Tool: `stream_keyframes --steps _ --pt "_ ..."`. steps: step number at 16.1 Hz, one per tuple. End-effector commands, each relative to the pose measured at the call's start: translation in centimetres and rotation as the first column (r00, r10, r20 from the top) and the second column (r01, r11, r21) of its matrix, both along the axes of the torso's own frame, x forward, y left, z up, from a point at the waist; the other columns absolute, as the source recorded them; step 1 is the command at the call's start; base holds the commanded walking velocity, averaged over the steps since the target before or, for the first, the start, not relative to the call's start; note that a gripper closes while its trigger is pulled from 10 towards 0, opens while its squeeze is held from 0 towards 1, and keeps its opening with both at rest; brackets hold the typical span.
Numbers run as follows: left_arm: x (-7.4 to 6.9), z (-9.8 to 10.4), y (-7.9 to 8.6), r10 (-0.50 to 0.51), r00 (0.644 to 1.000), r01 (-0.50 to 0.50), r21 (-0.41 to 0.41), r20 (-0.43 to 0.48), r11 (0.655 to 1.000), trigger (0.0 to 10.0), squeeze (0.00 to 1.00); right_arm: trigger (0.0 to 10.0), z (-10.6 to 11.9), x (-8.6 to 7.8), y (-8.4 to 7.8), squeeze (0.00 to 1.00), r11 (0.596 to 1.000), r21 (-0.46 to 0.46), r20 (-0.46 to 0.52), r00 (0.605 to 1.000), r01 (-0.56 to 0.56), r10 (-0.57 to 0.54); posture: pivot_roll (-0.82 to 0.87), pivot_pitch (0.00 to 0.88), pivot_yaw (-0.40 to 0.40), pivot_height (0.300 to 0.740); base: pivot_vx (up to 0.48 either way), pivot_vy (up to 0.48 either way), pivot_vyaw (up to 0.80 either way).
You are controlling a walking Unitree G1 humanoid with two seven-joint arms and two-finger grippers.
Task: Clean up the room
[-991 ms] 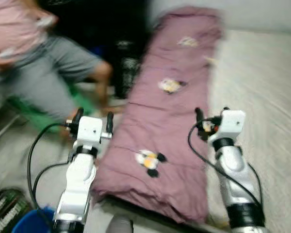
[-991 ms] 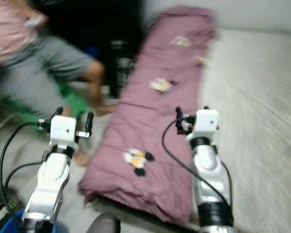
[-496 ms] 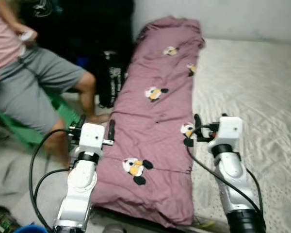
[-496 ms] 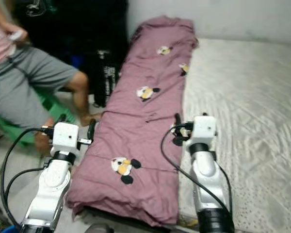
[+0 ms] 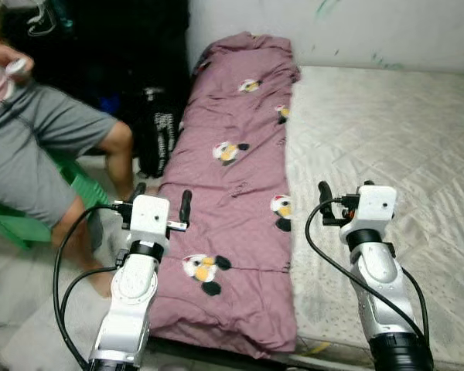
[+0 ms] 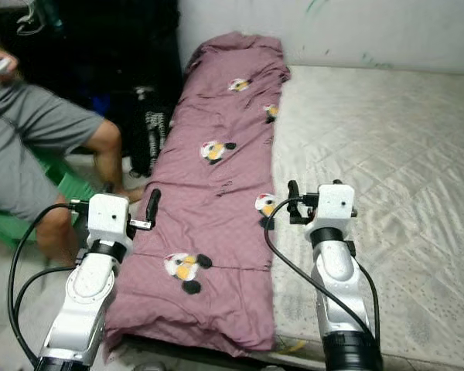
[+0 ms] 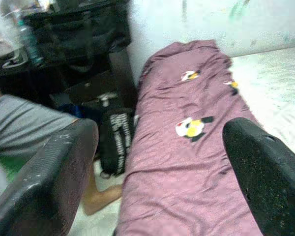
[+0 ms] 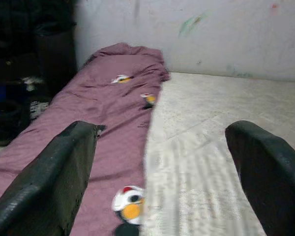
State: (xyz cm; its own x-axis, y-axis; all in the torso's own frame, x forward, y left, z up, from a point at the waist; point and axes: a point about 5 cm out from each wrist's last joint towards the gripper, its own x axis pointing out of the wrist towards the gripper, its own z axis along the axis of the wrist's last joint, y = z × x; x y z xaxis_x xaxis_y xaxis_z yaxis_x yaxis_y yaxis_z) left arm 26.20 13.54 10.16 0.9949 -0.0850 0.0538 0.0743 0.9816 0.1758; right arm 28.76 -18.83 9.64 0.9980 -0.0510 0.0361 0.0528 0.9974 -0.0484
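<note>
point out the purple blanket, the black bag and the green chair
purple blanket (image 5: 232,193), left eye view, on its flat middle stretch
black bag (image 5: 156,139), left eye view, on its front beside the blanket
green chair (image 5: 11,228), left eye view, on the seat edge under the person

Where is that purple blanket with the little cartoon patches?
The purple blanket lies lengthwise along the left edge of the pale quilted mattress, ahead of the robot between its two arms, with a black bag beside it on the floor.
</note>
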Motion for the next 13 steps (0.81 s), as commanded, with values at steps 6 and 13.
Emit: stream_keyframes --steps 6,13 --pt "-0.08 0.23 0.98 0.017 1.000 -0.017 0.025 0.003 1.000 10.0 0.00 10.0 0.03 -0.04 1.24 0.00 0.999 0.015 0.001 1.000 -0.028 0.028 -0.01 0.000 0.070 0.740 0.000 0.400 0.00" --pt "-0.26 0.16 1.12 0.024 1.000 -0.023 0.015 -0.010 1.000 10.0 0.00 10.0 -0.17 -0.28 1.22 0.00 1.000 0.021 -0.015 1.000 -0.022 0.022 -0.01 0.000 0.064 0.740 0.000 0.000 -0.16"
